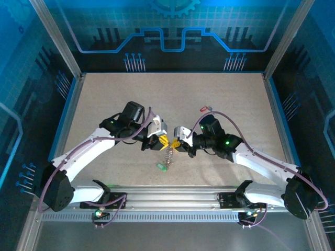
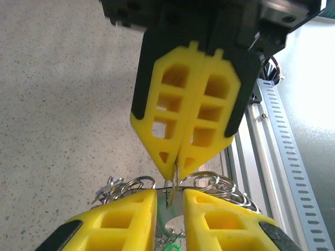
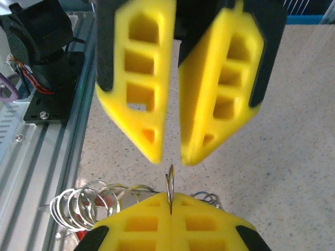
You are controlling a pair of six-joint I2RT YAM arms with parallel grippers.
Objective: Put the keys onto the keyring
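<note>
- Counter (image 1: 104, 110) of pale speckled board carries two white arms that bend inward, so their tips meet nose to nose near its middle.
- Right end effector (image 3: 170, 212), with yellow latticed plastic fingers, is fully closed. The two fingers press flat together and pinch the thin dark wire keyring (image 3: 169, 183), which stands upright out of the seam between them.
- Left end effector (image 2: 170, 209), with the same yellow latticed fingers, has its jaws parted by a narrow gap and grips nothing. In the left wrist view the wire runs from the right one's closed tips down into that gap. Whether it touches either finger cannot be told.
- In the right wrist view the top of the wire ends just beneath the gap between the left fingertips.
- Silvery coiled wire rings (image 3: 86, 204) bunch on both sides of the pinched wire, close beside the right fingers.
- In the top view these rings trail down from the meeting point to a small green plastic tag (image 1: 163, 166), low over the counter, just in front of the two tips. Whether the tag rests on the board cannot be told.
- One tiny metal key with a red oblong tag (image 1: 205, 109) lies flat on the counter, apart from the ring, just beyond the right arm's wrist.
</note>
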